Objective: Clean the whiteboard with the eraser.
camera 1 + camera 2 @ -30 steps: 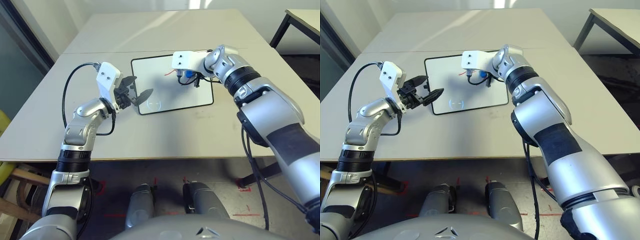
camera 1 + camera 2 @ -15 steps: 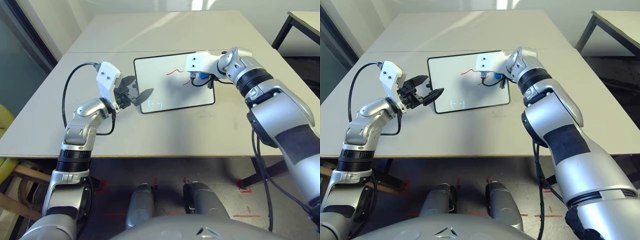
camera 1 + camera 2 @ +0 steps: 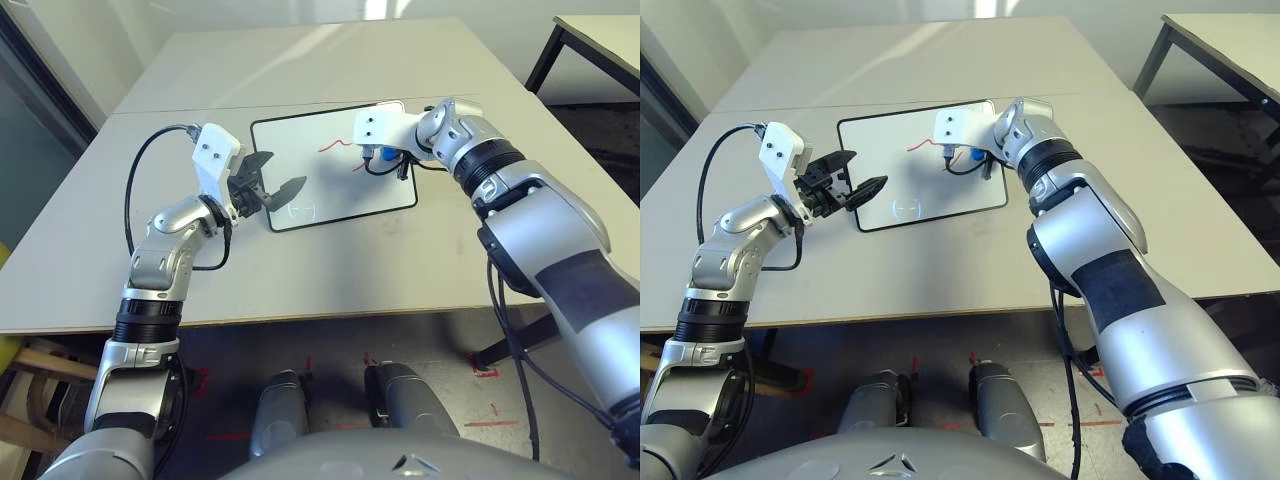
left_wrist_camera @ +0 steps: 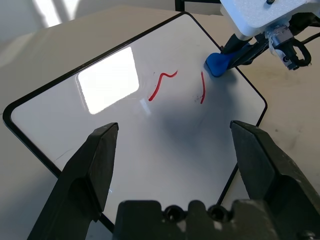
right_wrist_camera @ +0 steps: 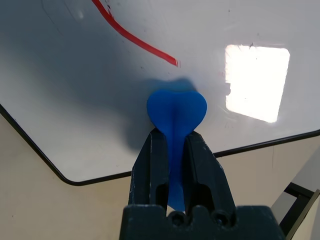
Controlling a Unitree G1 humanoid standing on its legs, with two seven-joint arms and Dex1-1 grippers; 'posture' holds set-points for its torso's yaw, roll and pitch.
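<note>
Claw clamped on eraser at the board

The right claw's two fingers are closed on the narrow middle of the eraser, its rounded blue end jutting beyond their tips. That end is at the right side of the board, inside the black frame. Just beside it is a short red mark; a longer, curved red mark lies farther left. At the board's left edge hangs the left claw, fingers wide apart with nothing between them. The board lies flat on the table.
</note>
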